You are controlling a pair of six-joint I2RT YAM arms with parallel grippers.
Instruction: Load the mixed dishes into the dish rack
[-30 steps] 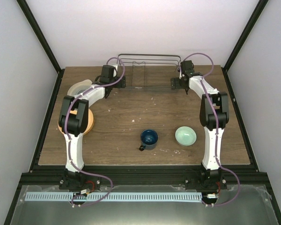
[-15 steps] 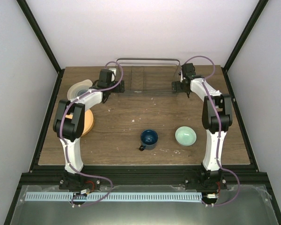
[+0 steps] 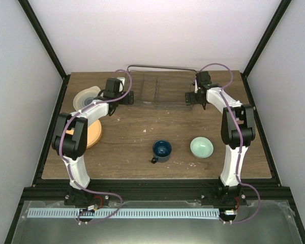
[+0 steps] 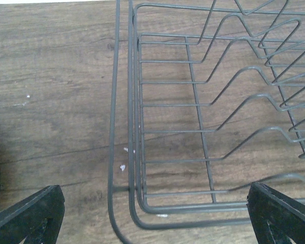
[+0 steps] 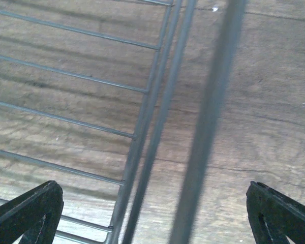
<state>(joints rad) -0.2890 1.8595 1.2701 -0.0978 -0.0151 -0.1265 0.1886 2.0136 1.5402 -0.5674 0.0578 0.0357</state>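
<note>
Left gripper (image 4: 155, 203) is spread wide and holds nothing. The end wires of the dish rack (image 4: 203, 117) sit between its fingers (image 4: 30, 213). Right gripper (image 5: 152, 203) is likewise released and straddles the rim at the rack's other end.

- Rack: spans the gap between the two hands.
- Dark blue mug (image 3: 161, 150) and mint-green bowl (image 3: 201, 147): well behind the hands, toward the bases.
- Cream plate (image 3: 86, 97): just outboard of the left hand.
- Orange plate (image 3: 94, 133): partly under the left arm.

Risks, as I judge them:
- A close on such thin wire may slip.
- Uneven pulls from the two hands could twist or tip the rack.
- A left-arm swing could clip either plate.

Views: only the wrist cameras resolve the finger spread and the wires between them. Only the top camera shows all the dishes, none yet racked.
</note>
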